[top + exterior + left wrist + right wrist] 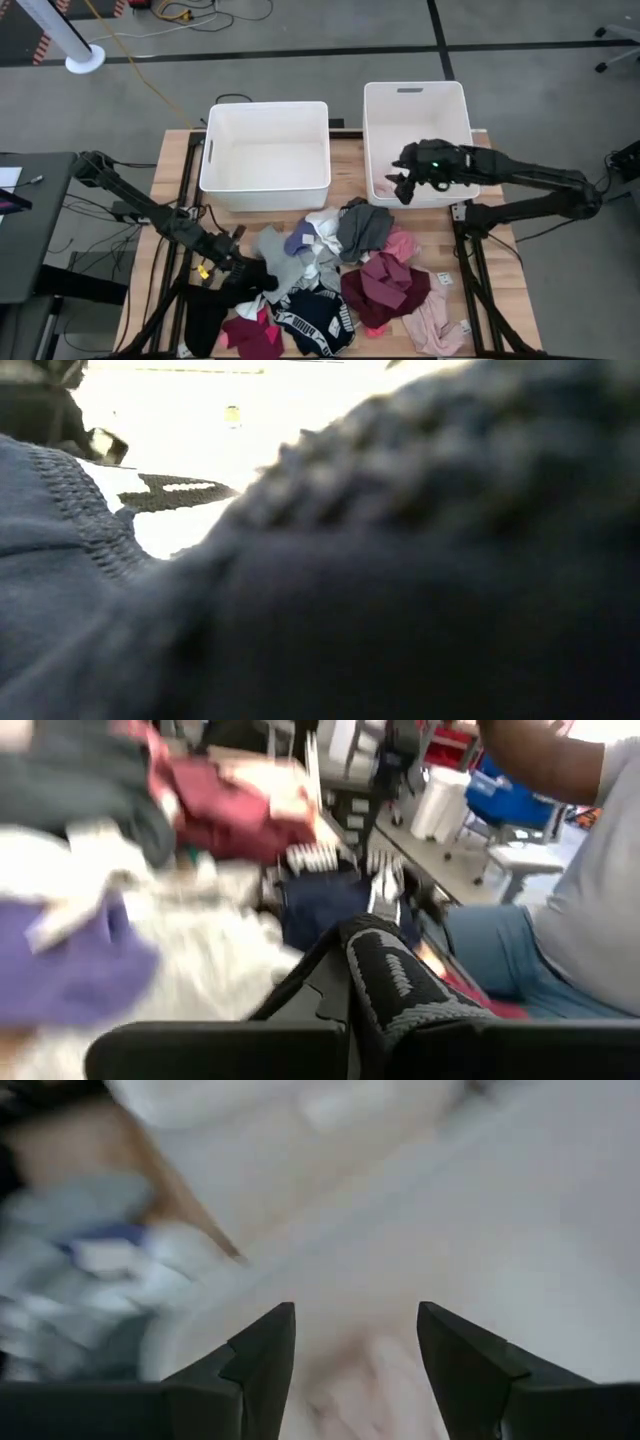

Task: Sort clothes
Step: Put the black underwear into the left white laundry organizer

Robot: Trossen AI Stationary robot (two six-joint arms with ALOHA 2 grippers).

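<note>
A pick and a drop are in hand at once. The clothes (335, 280) lie heaped on the surface (170, 170), on the near side of the two white bins. The left end effector (262, 283) is down at the heap's left edge and is clenched on a black knitted garment (400, 980), which shows pinched between its fingers (330, 995) in the left wrist view. The right end effector (355, 1350) hovers over the right bin (372, 150), near that bin's front wall, with its fingers apart and nothing between them; a pale pink garment (380, 1380) lies in the bin just beneath it, so a release there seems done. The left bin (215, 170) appears to hold nothing yet. A person sits beyond the heap in the left wrist view.

As the next move, the black garment would need to be lifted clear of the heap without neighbours being dragged along, then carried to whichever bin suits it. The right arm would need to be brought back to the heap.
</note>
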